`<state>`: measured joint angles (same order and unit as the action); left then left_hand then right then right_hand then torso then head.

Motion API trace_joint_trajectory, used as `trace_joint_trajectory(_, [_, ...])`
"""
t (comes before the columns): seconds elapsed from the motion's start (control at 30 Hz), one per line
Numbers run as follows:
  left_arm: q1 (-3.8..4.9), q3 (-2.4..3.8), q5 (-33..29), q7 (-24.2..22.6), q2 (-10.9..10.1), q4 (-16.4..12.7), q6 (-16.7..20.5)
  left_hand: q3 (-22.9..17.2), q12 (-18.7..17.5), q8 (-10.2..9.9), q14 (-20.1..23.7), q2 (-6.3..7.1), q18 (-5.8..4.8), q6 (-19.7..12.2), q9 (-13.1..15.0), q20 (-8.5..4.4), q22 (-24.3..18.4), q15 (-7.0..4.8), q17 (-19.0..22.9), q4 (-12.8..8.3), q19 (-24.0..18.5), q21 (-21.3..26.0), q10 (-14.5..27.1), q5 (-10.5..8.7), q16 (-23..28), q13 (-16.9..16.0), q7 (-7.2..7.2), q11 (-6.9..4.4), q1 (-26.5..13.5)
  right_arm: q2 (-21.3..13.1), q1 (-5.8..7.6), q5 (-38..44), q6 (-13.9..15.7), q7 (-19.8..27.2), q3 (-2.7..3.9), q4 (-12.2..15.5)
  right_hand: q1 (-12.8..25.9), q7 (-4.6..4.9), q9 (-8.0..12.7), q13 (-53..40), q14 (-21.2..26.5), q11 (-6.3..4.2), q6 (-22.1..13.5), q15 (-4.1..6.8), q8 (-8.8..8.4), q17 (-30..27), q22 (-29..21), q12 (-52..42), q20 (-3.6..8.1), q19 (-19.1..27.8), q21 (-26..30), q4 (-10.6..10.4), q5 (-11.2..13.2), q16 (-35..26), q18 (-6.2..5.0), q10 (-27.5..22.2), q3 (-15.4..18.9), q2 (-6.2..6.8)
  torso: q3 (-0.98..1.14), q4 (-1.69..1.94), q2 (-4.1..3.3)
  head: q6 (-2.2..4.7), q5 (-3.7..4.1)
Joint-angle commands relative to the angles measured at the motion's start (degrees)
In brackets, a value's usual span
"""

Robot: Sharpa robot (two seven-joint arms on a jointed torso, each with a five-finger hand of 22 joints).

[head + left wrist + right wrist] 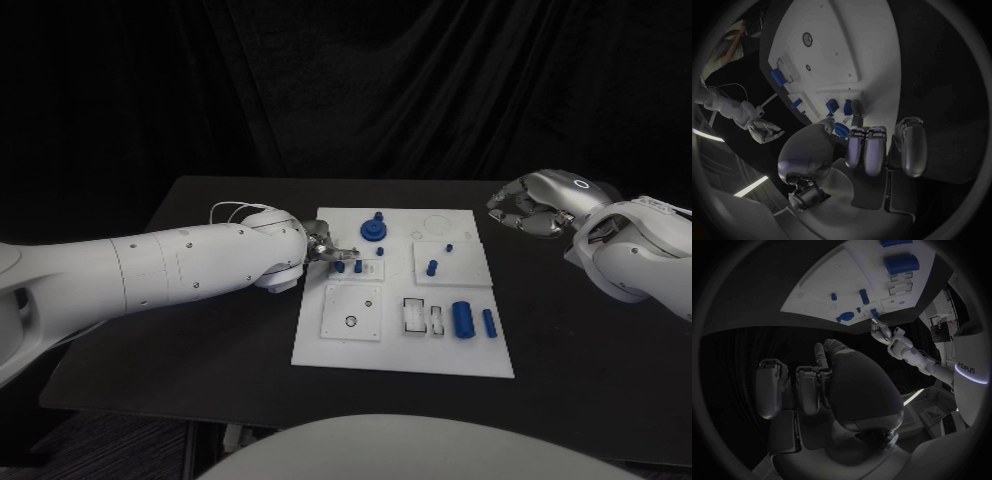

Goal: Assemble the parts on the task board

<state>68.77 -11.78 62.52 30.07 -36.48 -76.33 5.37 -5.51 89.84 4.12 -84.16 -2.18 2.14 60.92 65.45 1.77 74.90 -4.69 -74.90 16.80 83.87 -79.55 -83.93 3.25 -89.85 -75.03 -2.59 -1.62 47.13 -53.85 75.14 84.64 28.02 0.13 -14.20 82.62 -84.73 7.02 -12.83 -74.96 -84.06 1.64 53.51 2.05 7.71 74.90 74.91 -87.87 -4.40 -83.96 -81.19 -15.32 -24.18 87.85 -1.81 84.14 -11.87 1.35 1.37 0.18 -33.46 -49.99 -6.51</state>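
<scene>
While the left hand [856, 137] hovers near blue parts [841, 130] over the task board [326, 345], the right hand [522, 209] curls closed, holding nothing.

Left hand [320, 245]: mostly hidden behind its own wrist, head view.
Blue part [841, 131]: near the fingers [856, 145]; in plain view.
Board [817, 292]: cut off at 1 o'clock, right wrist view.

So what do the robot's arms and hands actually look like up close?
Both arms are thick, rounded white shells. The left arm has small dark screw dots and a thin white cable looping near the wrist. Each ends in a silver metal hand: the left hand and the right hand, with a small glowing ring at the right wrist.
</scene>
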Motion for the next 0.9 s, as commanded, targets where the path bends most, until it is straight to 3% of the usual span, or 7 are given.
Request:
trace_joint_trajectory(0.03, [-0.59,-0.32,-0.22,-0.03,-0.09,0.14,-0.34,1.38,0.16,0.56,-5.84,-1.37,0.31,0.05,0.85,0.38,11.86,0.43,-15.1,-0.03,1.62,-0.08,-6.07,0.09,-0.15,-14.97,-0.2,0.31,-1.1,-0.05,-0.14,0.14,-0.43,-1.21,0.04,0.04,-0.61,-0.04,0.08,-12.46,-4.8,0.42,0.4,-0.47,-0.35,12.81,12.07,0.33,-0.33,-0.86,0.25,-0.02,-0.31,-0.22,-0.5,2.66,-0.38,0.11,-0.01,0.03,-0.04,-0.01,-0.09])
trace_joint_trajectory(0.47, [-0.62,-0.32,-0.22,-1.64,-0.29,0.04,1.21,4.5,0.16,4.06,-5.84,-4.57,0.3,0.67,5.57,0.06,11.88,0.05,-15.1,-0.1,1.64,-0.19,-6.07,2.65,-0.15,-14.97,0.5,-0.23,0.4,-0.05,-0.14,0.14,-0.51,-1.28,0.04,0.01,-0.61,-0.04,0.08,-12.46,-4.8,0.42,0.4,-0.47,-0.35,12.81,12.07,0.33,-0.33,-0.86,0.25,-0.02,-0.31,-0.22,-0.5,2.66,-0.38,0.11,-0.01,0.06,-0.02,-0.01,-0.06])
trace_joint_trajectory(0.53, [-0.62,-0.32,-0.22,-1.76,-0.28,0.04,1.38,5.43,0.16,5.45,-5.84,-5.31,0.28,0.7,7.78,-0.09,11.92,-0.13,-15.1,-0.1,1.69,-0.3,-6.07,2.97,-0.15,-14.97,0.75,-0.45,0.75,-0.06,-0.14,0.14,-0.52,-1.3,0.04,0.01,-0.61,-0.04,0.08,-12.46,-4.8,0.42,0.4,-0.47,-0.35,12.81,12.07,0.33,-0.33,-0.86,0.25,-0.02,-0.31,-0.22,-0.5,2.66,-0.38,0.11,0.0,0.07,-0.01,-0.01,-0.04])
trace_joint_trajectory(0.57, [-0.62,-0.32,-0.22,-1.81,-0.27,0.05,1.45,6.43,0.16,6.87,-5.84,-6.28,0.25,0.2,10.42,-0.21,11.94,-0.28,-15.1,0.02,1.72,-0.38,-6.07,3.18,-0.15,-14.97,0.82,-0.78,0.92,-0.06,-0.14,0.14,-0.53,-1.31,0.04,0.01,-0.61,-0.04,0.08,-12.46,-4.8,0.42,0.4,-0.47,-0.35,12.81,12.07,0.33,-0.33,-0.86,0.25,-0.02,-0.31,-0.22,-0.5,2.66,-0.38,0.11,-0.01,0.04,0.01,-0.01,-0.06])
trace_joint_trajectory(0.6, [-0.62,-0.32,-0.22,-1.84,-0.27,0.05,1.5,6.61,0.16,7.18,-5.84,-6.41,0.27,0.23,10.84,-0.29,11.93,-0.28,-15.1,-0.04,1.71,-0.35,-6.07,3.25,-0.15,-14.97,0.95,-0.71,0.99,-0.07,-0.14,0.14,-0.53,-1.31,0.04,0.01,-0.61,-0.04,0.08,-12.46,-4.8,0.42,0.4,-0.47,-0.35,12.81,12.07,0.33,-0.33,-0.86,0.25,-0.02,-0.31,-0.22,-0.5,2.66,-0.38,0.11,-0.02,0.01,0.01,-0.01,-0.09])
trace_joint_trajectory(0.67, [-0.63,-0.32,-0.22,-1.88,-0.28,0.05,1.56,7.2,0.16,8.7,-5.84,-6.85,0.26,0.44,11.31,-0.38,11.94,-0.43,-15.1,-0.07,1.72,-0.39,-6.07,3.75,-0.15,-14.97,1.2,-0.82,1.28,-0.07,-0.14,0.14,-0.54,-1.33,0.04,0.01,-0.61,-0.04,0.08,-12.46,-4.8,0.42,0.4,-0.47,-0.35,12.81,12.07,0.33,-0.33,-0.86,0.25,-0.02,-0.31,-0.22,-0.5,2.66,-0.38,0.11,-0.03,-0.02,0.01,-0.01,-0.12])
trace_joint_trajectory(0.9, [-0.64,-0.32,-0.22,-2.23,-0.32,0.05,2.08,7.94,0.16,10.68,-5.84,-7.51,0.26,0.19,11.32,-0.54,11.94,-0.6,-15.1,-0.05,1.74,-0.42,-6.07,4.24,-0.15,-14.97,1.41,-1.01,1.59,-0.06,-0.15,0.14,-0.55,-1.44,0.04,-0.01,-0.57,-0.01,0.13,-12.48,-4.77,0.42,0.31,-0.48,-0.41,12.75,12.03,0.3,-0.33,-0.8,0.35,-0.07,-0.32,-0.29,-0.52,2.69,-0.55,0.2,-0.06,-0.06,0.06,-0.01,-0.22])
